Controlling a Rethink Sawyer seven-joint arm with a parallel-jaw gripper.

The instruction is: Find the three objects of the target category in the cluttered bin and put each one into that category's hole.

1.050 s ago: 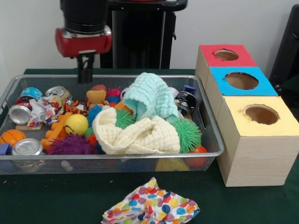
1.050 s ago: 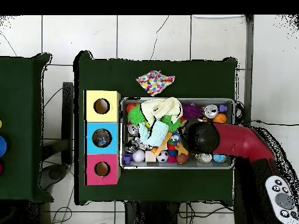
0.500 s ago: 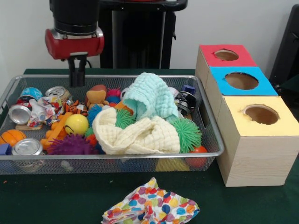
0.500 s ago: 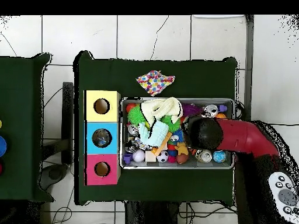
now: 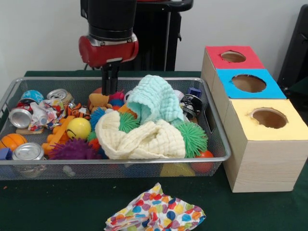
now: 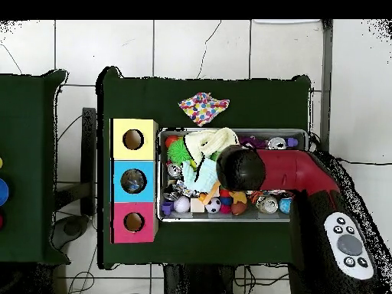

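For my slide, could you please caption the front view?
Gripper over a cluttered bin, beside red, blue and yellow hole boxes.

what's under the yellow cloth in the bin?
Under the yellow cloth, green spiky balls poke out at its top edge and right, with an orange ball at its lower right. Anything beneath its middle is covered.

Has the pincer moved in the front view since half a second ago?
Yes. The pincer has shifted toward the picture's right, closer to the mint green cloth in the wire basket; earlier it hung nearer the basket's left end.
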